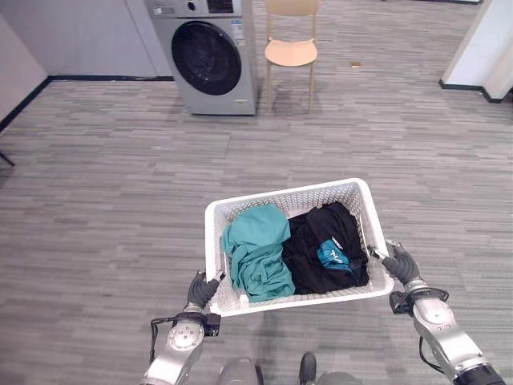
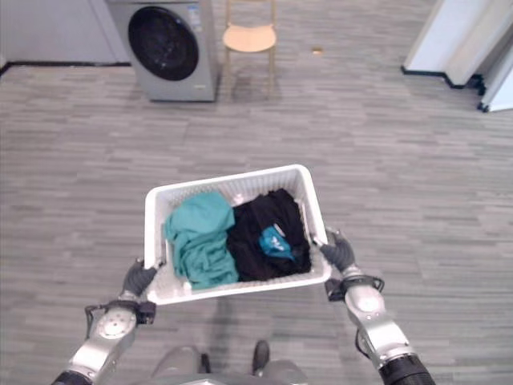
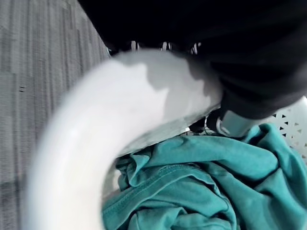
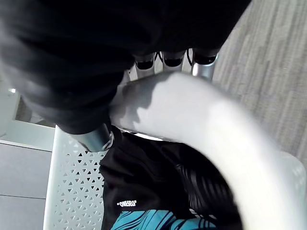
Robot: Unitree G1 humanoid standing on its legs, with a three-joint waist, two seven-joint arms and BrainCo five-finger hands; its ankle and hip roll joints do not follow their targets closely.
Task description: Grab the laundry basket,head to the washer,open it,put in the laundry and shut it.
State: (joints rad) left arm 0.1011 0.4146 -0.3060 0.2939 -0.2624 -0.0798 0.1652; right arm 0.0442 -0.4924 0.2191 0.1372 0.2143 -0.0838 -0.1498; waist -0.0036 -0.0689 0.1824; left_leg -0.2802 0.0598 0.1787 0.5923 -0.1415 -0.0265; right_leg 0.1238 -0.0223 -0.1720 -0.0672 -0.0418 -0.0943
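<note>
I carry a white perforated laundry basket (image 1: 240, 205) between both hands, lifted above the floor. Inside lie a teal garment (image 1: 256, 249) on the left and a black garment (image 1: 325, 241) with a teal patch on the right. My left hand (image 1: 200, 290) is shut on the basket's left rim (image 3: 120, 120), fingers under it and thumb over it. My right hand (image 1: 400, 264) is shut on the right rim (image 4: 192, 110) the same way. The silver washer (image 1: 210, 52) with its dark round door shut stands far ahead, to the left.
A light wooden chair (image 1: 291, 50) stands just right of the washer. White wall corners (image 1: 485, 48) rise at the far right, and a grey wall with a dark skirting runs along the far left. Grey plank floor (image 1: 104, 176) stretches between me and the washer.
</note>
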